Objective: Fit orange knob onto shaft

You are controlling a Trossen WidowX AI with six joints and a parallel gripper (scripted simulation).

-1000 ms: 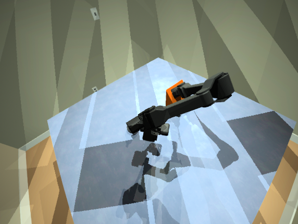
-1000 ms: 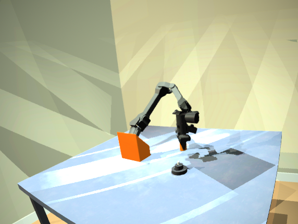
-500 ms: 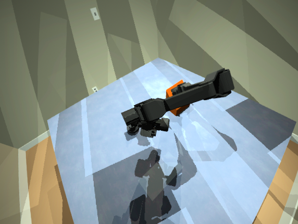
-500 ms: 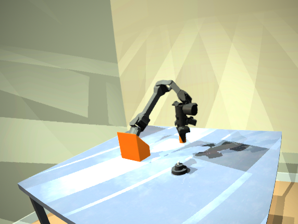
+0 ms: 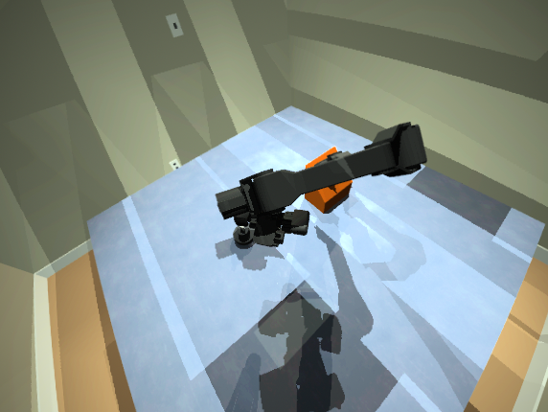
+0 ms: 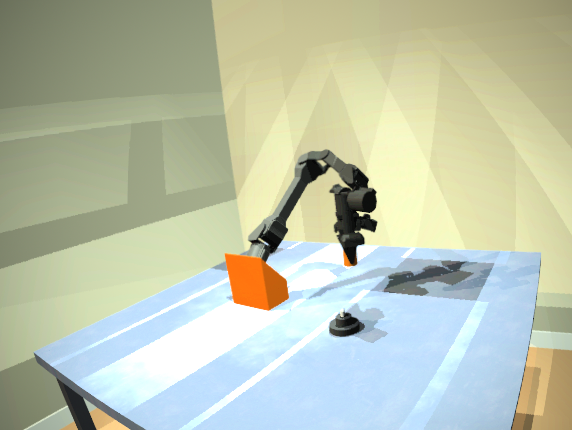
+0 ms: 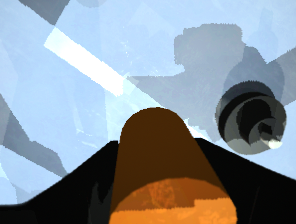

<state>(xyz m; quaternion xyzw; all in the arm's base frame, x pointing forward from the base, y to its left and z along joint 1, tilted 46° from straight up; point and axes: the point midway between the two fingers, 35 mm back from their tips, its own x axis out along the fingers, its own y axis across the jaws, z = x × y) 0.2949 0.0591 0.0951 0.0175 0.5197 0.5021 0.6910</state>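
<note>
The orange knob (image 6: 350,260) (image 7: 155,150) is a cylinder held between the fingers. My gripper (image 6: 350,254) (image 7: 156,146) is shut on it and points down, with the knob raised above the table. The round dark pedestal (image 5: 243,238) (image 6: 344,328) (image 7: 226,120) stands on the table to one side of the knob, at the right in the wrist view. Its silver shaft (image 6: 342,313) (image 7: 274,144) points up, with nothing on it. The shaft's flat side is too small to make out. The knob's hole is hidden underneath. In the top view the arm hides the knob.
An orange block (image 5: 328,197) (image 6: 255,282) with a sloping side stands near the arm's base on the blue-white table (image 5: 158,297) (image 6: 165,370). The arm (image 5: 335,174) (image 6: 290,200) reaches over beside it. Dark shadows and bright stripes cross the table.
</note>
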